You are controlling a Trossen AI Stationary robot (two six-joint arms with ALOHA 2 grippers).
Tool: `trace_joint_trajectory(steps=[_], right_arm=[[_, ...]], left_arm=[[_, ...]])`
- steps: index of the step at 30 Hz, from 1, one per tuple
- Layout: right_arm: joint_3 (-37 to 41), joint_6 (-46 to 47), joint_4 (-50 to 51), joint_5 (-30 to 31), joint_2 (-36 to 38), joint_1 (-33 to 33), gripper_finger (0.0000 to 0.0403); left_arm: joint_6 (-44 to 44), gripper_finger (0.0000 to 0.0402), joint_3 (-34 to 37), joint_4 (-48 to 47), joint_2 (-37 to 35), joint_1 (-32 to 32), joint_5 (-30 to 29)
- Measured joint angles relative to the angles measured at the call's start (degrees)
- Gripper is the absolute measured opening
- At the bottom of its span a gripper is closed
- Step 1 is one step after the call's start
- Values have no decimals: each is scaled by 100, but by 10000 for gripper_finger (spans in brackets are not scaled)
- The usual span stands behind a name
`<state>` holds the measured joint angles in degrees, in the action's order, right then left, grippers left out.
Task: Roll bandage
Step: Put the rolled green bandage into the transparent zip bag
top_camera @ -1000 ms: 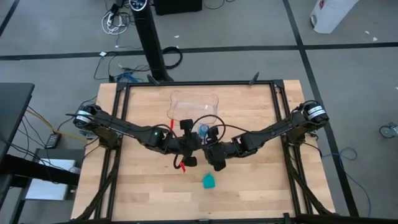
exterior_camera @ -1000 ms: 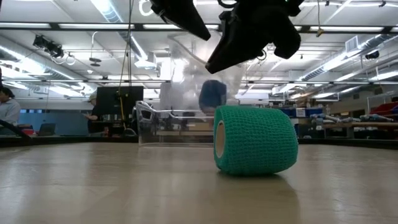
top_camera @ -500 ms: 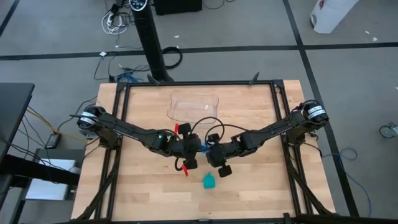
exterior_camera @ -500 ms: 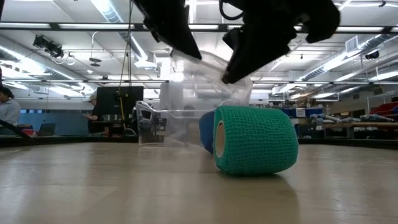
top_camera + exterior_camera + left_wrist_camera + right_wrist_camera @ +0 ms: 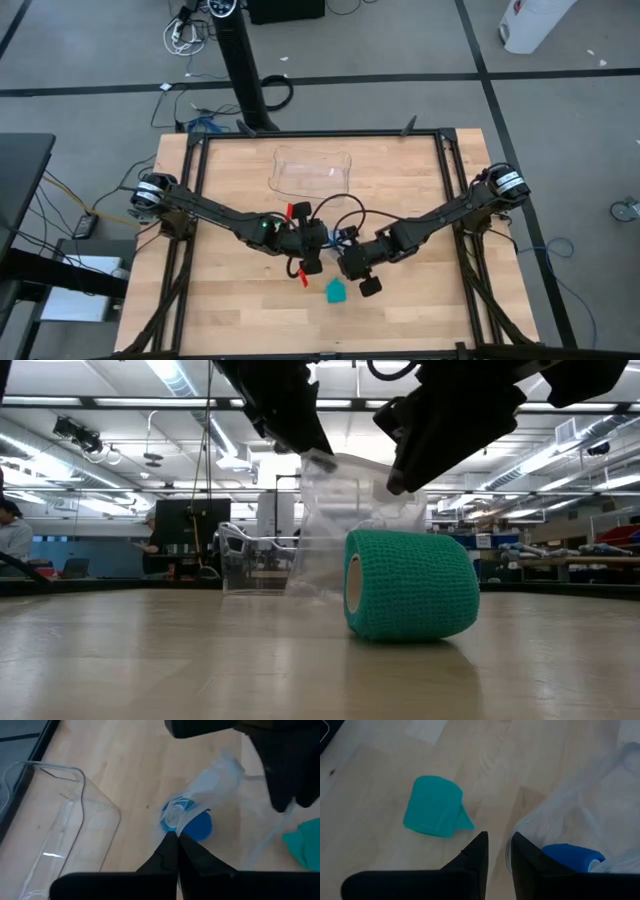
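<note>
From above, the worktop (image 5: pixel 230 300) carried both arms meeting near its middle. The left end effector (image 5: pixel 311 262) and the right end effector (image 5: pixel 365 280) sat close together, with the bandage (image 5: pixel 335 291), a teal roll, lying on the wood between and just near of them, untouched. A clear tray (image 5: pixel 312 172) lay at the far side, well apart.

At table height, the bandage (image 5: pixel 410 584) lay on its side with its open core facing left, resting on the worktop (image 5: pixel 180 660). Above and behind it, both dark arms held up a clear plastic bag (image 5: pixel 340 520), one at each upper corner.

Past the left wrist, the left end effector (image 5: pixel 177 842) had its fingers pressed together on an edge of the bag (image 5: pixel 205 785), with a blue roll (image 5: pixel 192 822) inside the plastic. The tray (image 5: pixel 60 820) lay beside it, and a teal corner of the bandage (image 5: pixel 305 842) showed at the frame's edge.

Past the right wrist, the right end effector (image 5: pixel 497 852) showed a narrow gap between its fingers, beside the bag (image 5: pixel 580 810); whether it gripped the plastic I could not tell. The blue roll (image 5: pixel 572 855) lay in the bag, and the bandage (image 5: pixel 434 806) lay apart on bare wood, a loose tail tip sticking out.
</note>
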<state>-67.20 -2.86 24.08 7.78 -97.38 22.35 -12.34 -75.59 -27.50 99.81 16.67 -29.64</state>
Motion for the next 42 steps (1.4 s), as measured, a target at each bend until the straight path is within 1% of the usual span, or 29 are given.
trace_joint_trajectory(steps=[6, 11, 14, 17, 20, 22, 26, 31, 34, 36, 38, 41, 42], right_arm=[[2, 392, 38, 53, 4, 11, 70], [2, 686, 90, 248, 11, 53, 70], [2, 718, 97, 497, 35, 106, 70], [2, 711, 89, 880, 39, 180, 72], [2, 656, 55, 1178, 39, 232, 80], [2, 623, -8, 1272, 39, 247, 90], [2, 582, -131, 1230, 39, 245, 122], [2, 657, -241, 1223, 39, 259, 174], [2, 676, -242, 1326, 39, 324, 195], [2, 676, -279, 1439, 64, 428, 201], [2, 680, -335, 1412, 84, 527, 201], [2, 819, -368, 997, 40, 636, 196], [2, 892, -376, 953, 22, 690, 194]], left_arm=[[2, 2, 8, 156, 133, 30, 126], [5, 3, 7, 347, 270, 50, 294], [34, 3, 7, 374, 291, 50, 334], [40, 3, 7, 398, 275, 50, 331], [148, 3, 7, 426, 282, 50, 332], [159, 3, 4, 461, 280, 49, 333], [159, 3, 4, 450, 280, 49, 333], [159, 3, 4, 450, 280, 48, 332], [159, 3, 4, 451, 278, 48, 334], [159, 3, 4, 450, 278, 48, 334], [163, 3, 4, 464, 278, 48, 331], [178, 3, 4, 508, 278, 48, 328], [179, 3, 4, 540, 279, 48, 324]])
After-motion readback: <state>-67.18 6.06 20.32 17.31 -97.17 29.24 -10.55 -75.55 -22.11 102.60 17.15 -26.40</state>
